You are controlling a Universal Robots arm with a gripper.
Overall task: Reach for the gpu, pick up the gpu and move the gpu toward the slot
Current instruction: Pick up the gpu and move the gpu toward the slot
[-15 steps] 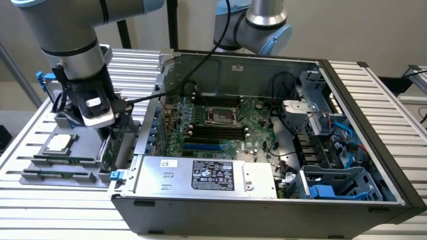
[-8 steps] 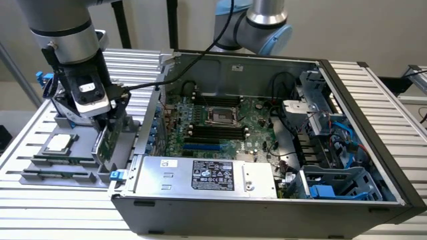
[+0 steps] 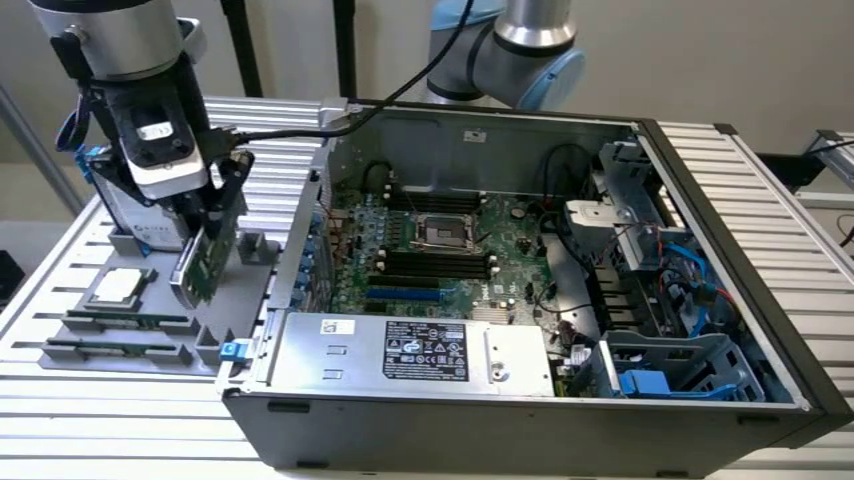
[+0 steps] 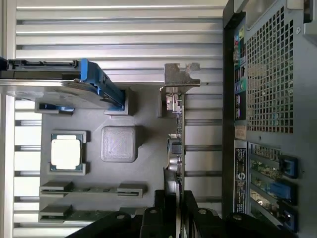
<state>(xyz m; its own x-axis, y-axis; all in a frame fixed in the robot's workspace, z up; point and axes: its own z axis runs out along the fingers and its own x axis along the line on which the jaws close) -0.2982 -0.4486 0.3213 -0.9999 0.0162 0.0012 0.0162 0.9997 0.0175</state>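
The gpu (image 3: 200, 262), a thin green card, hangs upright and slightly tilted over the grey holder tray (image 3: 247, 300) on the exterior view's left. My gripper (image 3: 214, 222) is shut on its upper edge. In the wrist view the gpu (image 4: 176, 144) appears edge-on, its silver end bracket (image 4: 181, 75) at the far end, and my gripper (image 4: 174, 207) clamps it between dark fingers (image 4: 161, 206). The blue slot (image 3: 407, 295) lies on the motherboard (image 3: 441, 250) inside the open computer case (image 3: 747, 300), to the exterior view's right of the card.
On the tray stand a blue-framed hard drive (image 4: 59, 89), a processor chip (image 4: 66, 152) and two memory sticks (image 4: 94, 188). The case's side wall (image 3: 314, 200) rises between tray and motherboard. A silver power supply (image 3: 414, 350) fills the case's near side.
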